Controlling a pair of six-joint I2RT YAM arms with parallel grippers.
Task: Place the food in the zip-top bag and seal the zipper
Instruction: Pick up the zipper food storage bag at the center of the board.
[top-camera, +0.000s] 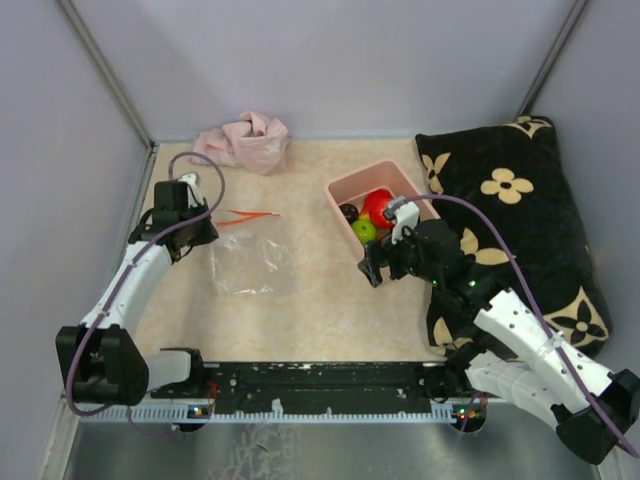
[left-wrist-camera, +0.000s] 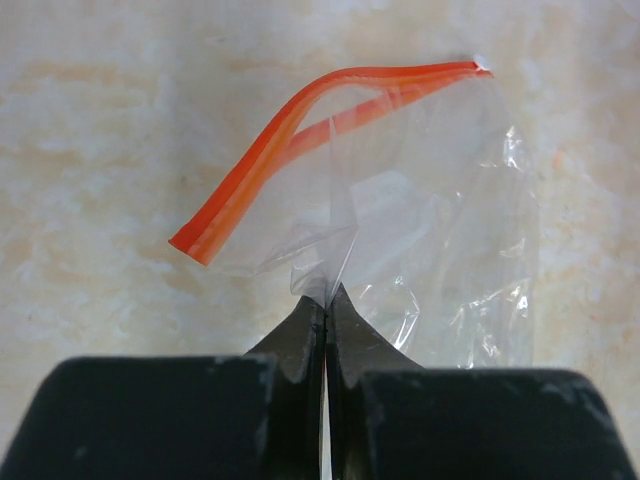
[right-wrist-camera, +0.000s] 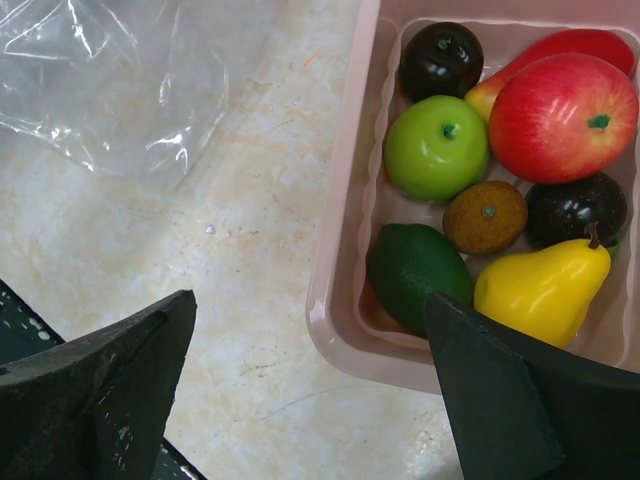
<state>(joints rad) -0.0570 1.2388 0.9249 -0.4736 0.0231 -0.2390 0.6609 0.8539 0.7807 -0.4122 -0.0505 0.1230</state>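
Here the left gripper (left-wrist-camera: 325, 300) is pinched fully together on a fold of the zip-top bag (left-wrist-camera: 450, 260), gripping the clear film just below the zipper (left-wrist-camera: 270, 160). That red-orange strip curves in a bow, its two halves parted along the middle. The rest of the bag lies crumpled on the left half of the table (top-camera: 310, 290). The right gripper (right-wrist-camera: 310, 300) stands wide and holds nothing, hovering at the near rim of the pink tub (top-camera: 345, 195), to the right of the bag. The food (top-camera: 375, 210) sits in the tub: a red apple (right-wrist-camera: 560, 115), a green apple (right-wrist-camera: 435, 150), two dark purple balls (right-wrist-camera: 440, 60), a brown piece (right-wrist-camera: 485, 215) and a yellow pear (right-wrist-camera: 540, 290). A pink cloth (top-camera: 245, 140) lies at the back of the table, and a black flowered cushion (top-camera: 520, 210) lies at the right.
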